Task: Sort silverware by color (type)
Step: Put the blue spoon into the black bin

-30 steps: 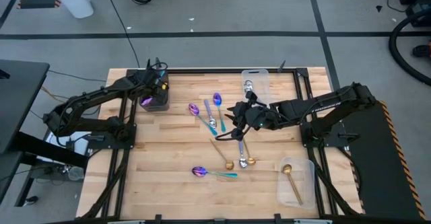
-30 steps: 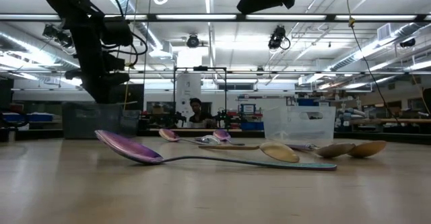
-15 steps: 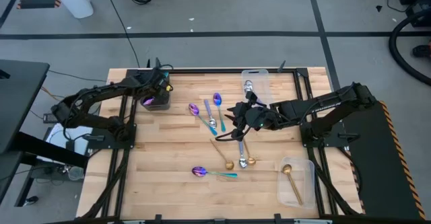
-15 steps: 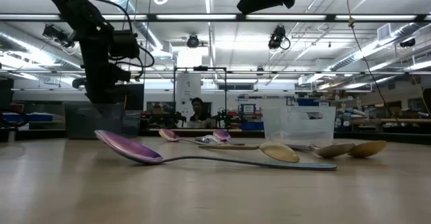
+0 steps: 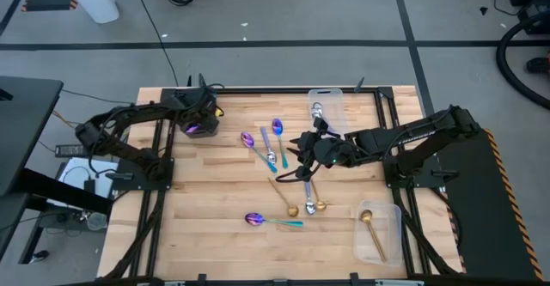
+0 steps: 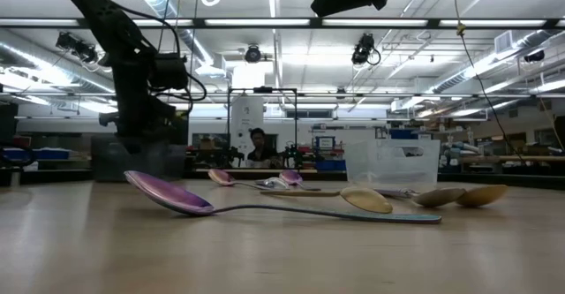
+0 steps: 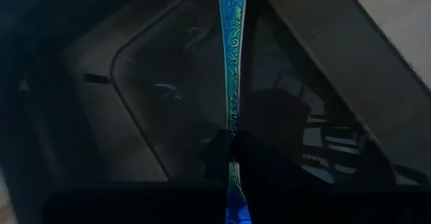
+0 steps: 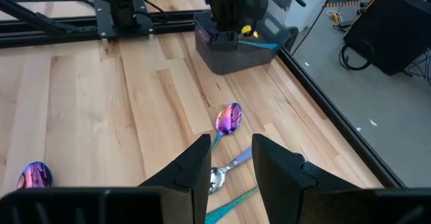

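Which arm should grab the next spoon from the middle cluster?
Right. The right gripper hovers part open high above the central spoons, while the left gripper is over the dark bin at the table's far left, shut on a teal-handled spoon.

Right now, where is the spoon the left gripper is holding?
The teal-handled spoon is pinched in the left gripper, hanging over the dark bin at the table's far left in the high view.

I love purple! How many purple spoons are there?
4. Two purple spoons lie mid-table, a third lies apart, and the left claw holds the fourth at the dark bin; more may hide inside.
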`<act>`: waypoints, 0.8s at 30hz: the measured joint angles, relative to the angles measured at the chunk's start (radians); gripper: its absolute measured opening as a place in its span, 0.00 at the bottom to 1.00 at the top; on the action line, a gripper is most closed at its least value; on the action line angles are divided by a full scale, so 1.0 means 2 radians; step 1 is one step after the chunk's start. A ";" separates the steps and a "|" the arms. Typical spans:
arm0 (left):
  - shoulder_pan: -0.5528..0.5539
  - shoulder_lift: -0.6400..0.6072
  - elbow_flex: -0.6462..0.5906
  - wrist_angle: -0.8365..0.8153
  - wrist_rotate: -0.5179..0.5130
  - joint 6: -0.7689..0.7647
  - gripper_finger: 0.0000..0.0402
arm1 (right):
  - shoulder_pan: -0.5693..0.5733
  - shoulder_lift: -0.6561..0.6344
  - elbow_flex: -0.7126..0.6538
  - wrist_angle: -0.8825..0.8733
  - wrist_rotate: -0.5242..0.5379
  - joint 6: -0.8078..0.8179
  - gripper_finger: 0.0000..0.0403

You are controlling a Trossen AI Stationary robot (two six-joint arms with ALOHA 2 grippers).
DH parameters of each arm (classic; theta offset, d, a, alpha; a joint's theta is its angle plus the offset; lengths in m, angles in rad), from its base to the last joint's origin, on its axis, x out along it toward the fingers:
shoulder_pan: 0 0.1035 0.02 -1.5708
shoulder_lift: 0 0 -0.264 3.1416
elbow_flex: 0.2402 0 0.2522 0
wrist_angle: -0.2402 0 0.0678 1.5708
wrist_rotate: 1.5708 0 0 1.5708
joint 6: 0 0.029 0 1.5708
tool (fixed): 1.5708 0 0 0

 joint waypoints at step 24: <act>-0.001 0.000 0.034 -0.039 0.025 -0.022 0.37 | 0.000 0.000 0.000 0.000 -0.009 0.002 0.29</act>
